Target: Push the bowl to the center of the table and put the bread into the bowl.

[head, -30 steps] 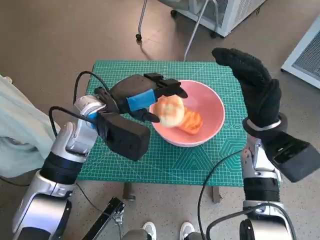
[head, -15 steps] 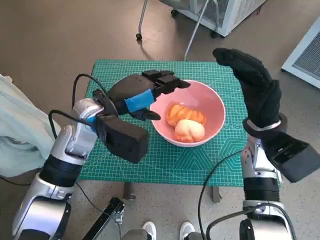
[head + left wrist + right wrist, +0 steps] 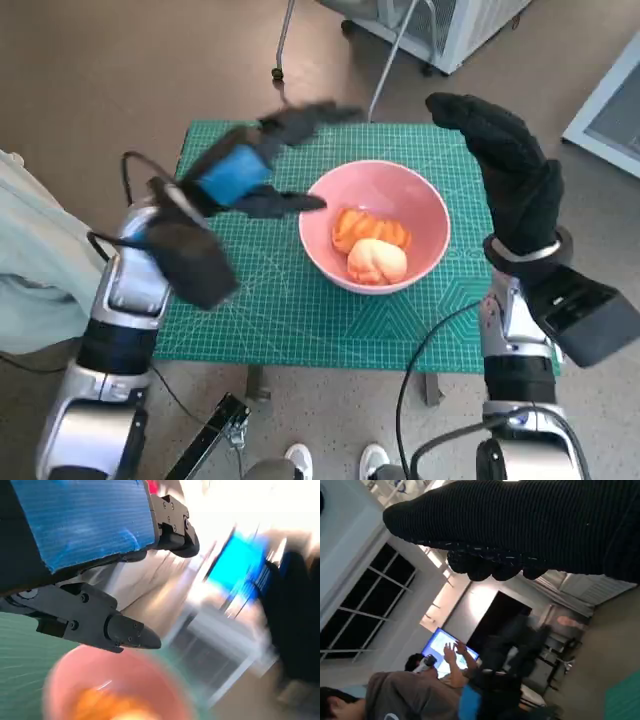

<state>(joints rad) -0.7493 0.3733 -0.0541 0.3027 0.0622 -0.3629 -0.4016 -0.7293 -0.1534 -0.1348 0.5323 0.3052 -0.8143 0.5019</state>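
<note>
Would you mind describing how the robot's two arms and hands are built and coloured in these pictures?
The left hand is black, with bright blue tape across its back and visible screws on its fingers. The right hand wears a black knitted glove with a silver band at the wrist. Both forearms are pale silver-grey, each carrying a black box-shaped module, with thin black cables looping alongside.

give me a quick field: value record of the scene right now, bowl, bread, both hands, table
bowl: pink bowl, upright on the green mat, near the middle of the table
contents: pale bread roll lying inside, beside an orange piece
left hand: left hand raised over the mat beside the bowl, fingers apart, holding nothing, blurred
right hand: right hand lifted at the table's right side, fingers extended, holding nothing
task state: bread in the bowl
</note>
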